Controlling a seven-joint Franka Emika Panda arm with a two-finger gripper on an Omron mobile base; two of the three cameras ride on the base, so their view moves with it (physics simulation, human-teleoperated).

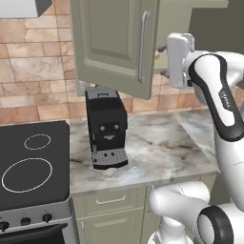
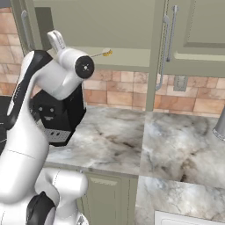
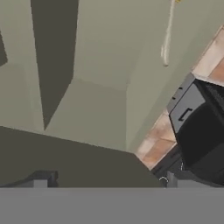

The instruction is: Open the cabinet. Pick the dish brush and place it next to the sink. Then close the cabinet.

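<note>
Here the cabinet (image 1: 114, 43) stands with its left door swung open above the coffee machine (image 1: 106, 128) on the counter (image 1: 157, 147); the claw (image 3: 103, 183) is released, grasping nothing.

cabinet: sage-green panelled wall cabinet (image 1: 114, 43) standing with left door swung open
dish brush: thin white-handled, yellow-tipped dish brush (image 2: 102, 54) lying on the shelf inside

Left base view looks from behind-left, forward and down over the bench (image 1: 157, 143). Right base view does the same from behind-right. Both share the bench, coffee machine (image 1: 106, 127) and open cabinet (image 1: 114, 45). Hand view sits close, aimed sideways across the cabinet interior.
</note>
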